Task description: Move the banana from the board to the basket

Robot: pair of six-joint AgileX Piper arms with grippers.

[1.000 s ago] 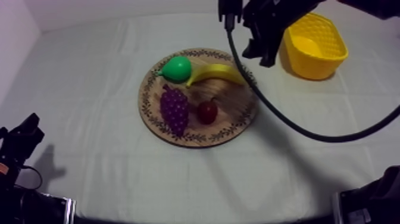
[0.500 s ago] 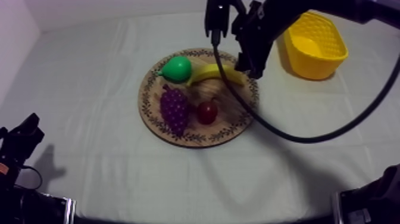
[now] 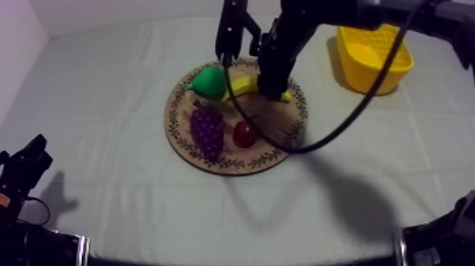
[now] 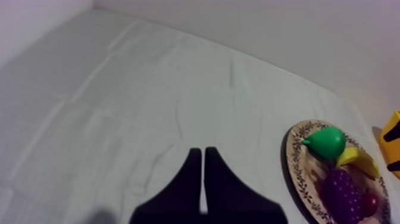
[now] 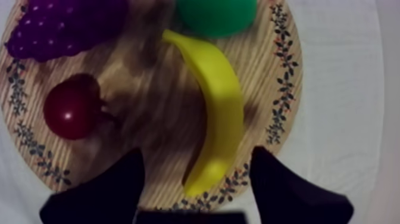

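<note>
A round wooden board with a patterned rim (image 3: 212,164) lies mid-table on the grey-white cloth (image 3: 106,106). A yellow basket (image 3: 364,71) stands to its right and farther back, apart from it. On the board, a green toy pear (image 3: 210,81) sits at the back left, and a yellow toy banana (image 3: 240,86) runs rightward from it along the back rim. A purple bunch of grapes (image 3: 207,129) lies before the pear, with a small red fruit (image 3: 245,133) just right of it. The right gripper (image 5: 197,152) hangs over the banana's right end, one finger on either side. The left gripper (image 4: 203,152) sits at the table's near left, well apart from the board.
</note>
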